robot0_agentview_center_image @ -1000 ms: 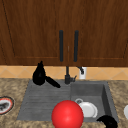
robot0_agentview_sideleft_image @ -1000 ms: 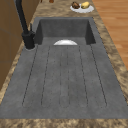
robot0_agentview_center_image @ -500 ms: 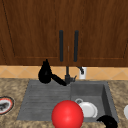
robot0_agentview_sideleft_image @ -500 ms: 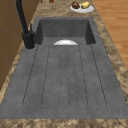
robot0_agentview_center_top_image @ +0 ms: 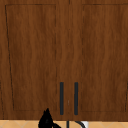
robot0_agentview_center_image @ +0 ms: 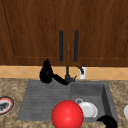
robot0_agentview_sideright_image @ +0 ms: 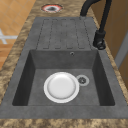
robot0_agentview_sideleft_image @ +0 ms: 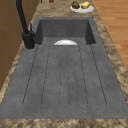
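The left hand point(robot0_agentview_center_image: 46, 72) rises, fingers straight and holding nothing, toward the cabinet handle point(robot0_agentview_center_image: 61, 46) – drifting right, it might knock the faucet point(robot0_agentview_center_image: 67, 75).

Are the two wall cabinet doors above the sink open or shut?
Shut: both cabinet doors lie flush, their handles side by side at the middle seam.

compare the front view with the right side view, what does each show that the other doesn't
Front view alone: the left hand raised by the faucet's spout, the right hand low at the sink's near right corner, a red ball, and the cabinet doors with two dark handles.

Right side view alone: the basin's drain in full beside the plate, and wood floor.

Both: the grey sink, the white plate in the basin, the black faucet, the red-rimmed dish on the counter.
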You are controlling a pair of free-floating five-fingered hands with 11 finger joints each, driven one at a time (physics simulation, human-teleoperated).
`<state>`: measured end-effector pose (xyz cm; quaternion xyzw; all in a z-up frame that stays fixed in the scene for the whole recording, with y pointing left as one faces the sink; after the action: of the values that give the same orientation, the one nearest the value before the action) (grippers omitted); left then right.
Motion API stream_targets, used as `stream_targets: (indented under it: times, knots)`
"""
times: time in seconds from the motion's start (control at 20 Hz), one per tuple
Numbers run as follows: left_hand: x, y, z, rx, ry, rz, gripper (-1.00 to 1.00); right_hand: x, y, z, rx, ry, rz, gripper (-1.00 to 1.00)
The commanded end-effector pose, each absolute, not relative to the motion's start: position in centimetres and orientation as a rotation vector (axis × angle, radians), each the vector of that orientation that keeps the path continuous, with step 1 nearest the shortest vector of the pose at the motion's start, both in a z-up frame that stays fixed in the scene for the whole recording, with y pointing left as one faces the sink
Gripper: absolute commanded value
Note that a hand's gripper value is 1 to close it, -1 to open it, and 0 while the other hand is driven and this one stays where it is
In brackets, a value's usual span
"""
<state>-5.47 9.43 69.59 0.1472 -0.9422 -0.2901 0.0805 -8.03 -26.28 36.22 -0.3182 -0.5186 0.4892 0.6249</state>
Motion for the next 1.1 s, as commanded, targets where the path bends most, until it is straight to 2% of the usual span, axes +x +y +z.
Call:
stream_targets:
  times: [0.0,0.6,0.8,1.05]
  knots:
    - [-5.5,9.2,69.6,0.520,-2.853,-0.674,-1.00,-8.0,-26.3,36.2,-0.730,-1.190,1.123,0.00]
    - [-5.2,8.4,70.3,0.574,-2.850,-0.754,-1.00,-8.0,-26.3,36.2,-0.730,-1.190,1.123,0.00]
    - [-5.3,8.5,70.0,0.454,-2.834,-0.837,-1.00,-8.0,-26.3,36.2,-0.730,-1.190,1.123,0.00]
    - [-5.4,8.5,70.8,0.477,-2.838,-0.791,-1.00,-8.0,-26.3,36.2,-0.730,-1.190,1.123,0.00]
